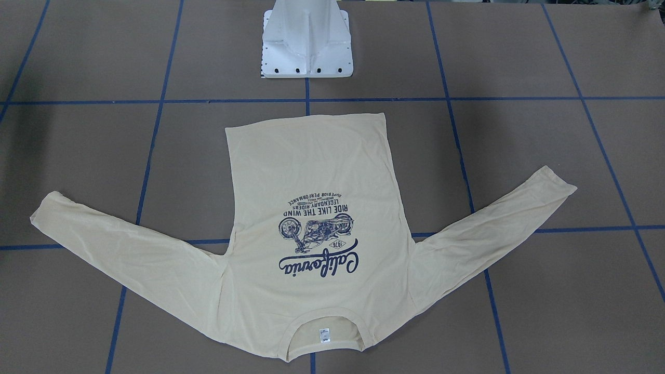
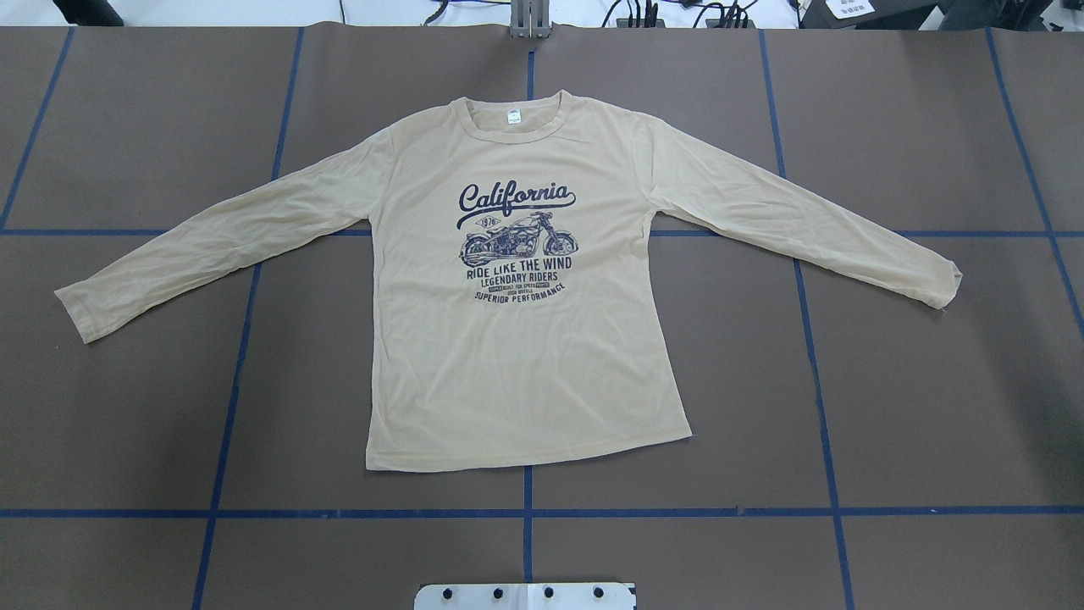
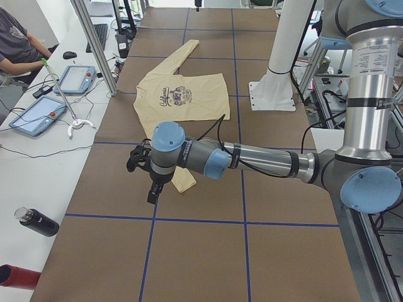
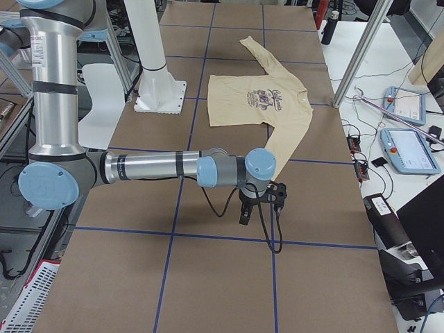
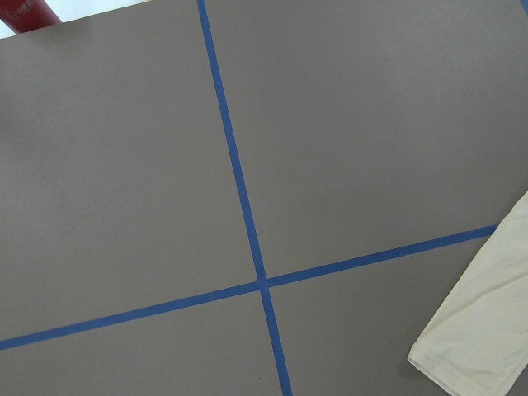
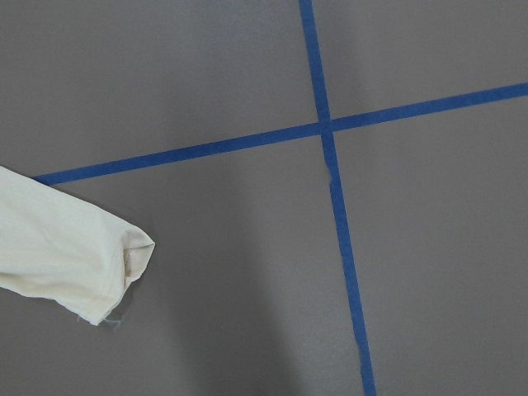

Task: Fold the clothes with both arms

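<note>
We judge that the folding has not yet begun: the T-shirt [image 2: 525, 356] lies fully spread, with no fold in it, and neither arm touches it. The left arm [image 3: 252, 160] hangs above the desk [image 2: 931, 407] toward its left end, just beyond the left cuff [image 5: 487, 330]. The right arm [image 4: 152, 166] does the same toward the right end, beyond the right cuff [image 6: 82, 256]. Only the side views show the jaws, so we cannot tell whether either pair is released or clenched. As we read it, each arm should next come down on its sleeve end, pinch the thin cloth close to the desk without bunching it, and carry the sleeve across the body.

The shirt sits mid-desk, print up. Nearest the robot's edge is the hem, slightly skewed, its left corner closer to that edge. Farther out is the navy "California" motorcycle print [image 2: 517, 241], with both sleeves slanting outward. The collar with its white label [image 2: 513, 118] lies nearest the far edge. The cream fabric looks flat, with only faint creases.
</note>
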Motion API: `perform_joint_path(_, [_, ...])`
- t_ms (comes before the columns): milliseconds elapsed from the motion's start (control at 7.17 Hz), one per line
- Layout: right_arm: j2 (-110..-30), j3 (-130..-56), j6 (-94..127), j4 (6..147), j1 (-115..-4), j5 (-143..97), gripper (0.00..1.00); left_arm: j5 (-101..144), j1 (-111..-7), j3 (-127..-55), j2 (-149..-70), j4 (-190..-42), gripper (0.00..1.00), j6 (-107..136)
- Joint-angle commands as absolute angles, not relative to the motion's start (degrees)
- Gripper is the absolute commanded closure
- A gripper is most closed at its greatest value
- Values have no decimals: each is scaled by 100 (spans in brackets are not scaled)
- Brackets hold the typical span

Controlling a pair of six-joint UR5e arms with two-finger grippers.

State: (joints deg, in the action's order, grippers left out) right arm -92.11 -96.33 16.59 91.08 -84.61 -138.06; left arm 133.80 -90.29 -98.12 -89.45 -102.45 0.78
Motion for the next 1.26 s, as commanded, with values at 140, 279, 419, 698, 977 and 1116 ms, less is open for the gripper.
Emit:
perform_joint_path(140, [-9211,-9457,1705,8519,-8455,-13816,0,13403,-8965,-9826,-8930,-10310,0,44])
perform_joint_path(279, [-9211,-9457,1627,8447,-8446,-13834,0,13429,-8939,-9835,-8921,-10327,0,87])
perform_joint_path(419, [-9211,-9422,1652,8142,-8246,-13817,0,13430,-8921,-9826,-8921,-10327,0,70])
perform_joint_path(698, [-9211,-9422,1679,7867,-7815,-13817,0,13438,-8886,-9826,-8921,-10432,0,88])
perform_joint_path(977, [-9150,-9387,1722,7613,-7279,-13589,0,13447,-8886,-9826,-8921,-10494,0,88])
perform_joint_path(1116, [-9097,-9343,1862,7411,-7077,-13466,0,13447,-8886,-9826,-8921,-10494,0,79])
